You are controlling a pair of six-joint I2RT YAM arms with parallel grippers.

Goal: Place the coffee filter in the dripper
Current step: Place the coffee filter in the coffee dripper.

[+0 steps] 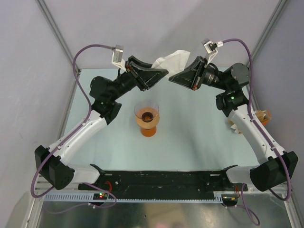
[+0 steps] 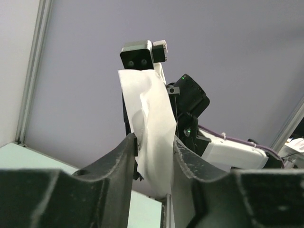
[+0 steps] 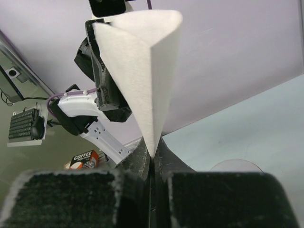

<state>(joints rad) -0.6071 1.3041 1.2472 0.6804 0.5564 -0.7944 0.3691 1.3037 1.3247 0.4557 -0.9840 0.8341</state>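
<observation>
Coffee filter (image 3: 142,71) in right gripper (image 3: 151,153), left gripper (image 2: 155,143) loose around it.

The coffee filter (image 3: 142,71), a white paper cone puffed partly open, hangs above the desk's (image 1: 199,137) far side. Its tip is pinched in the right hand (image 3: 151,159), its other edge seemingly loose inside the left hand (image 2: 154,145). The dripper (image 1: 147,118), clear on an orange base, stands upright mid-desk.

Robotics lab test cell, plain grey panel walls (image 1: 156,23), aluminium frame posts (image 1: 56,31), pale tabletop (image 1: 190,137)

Top view looks down, both wrist views close, sharing coffee filter (image 2: 151,137)
</observation>
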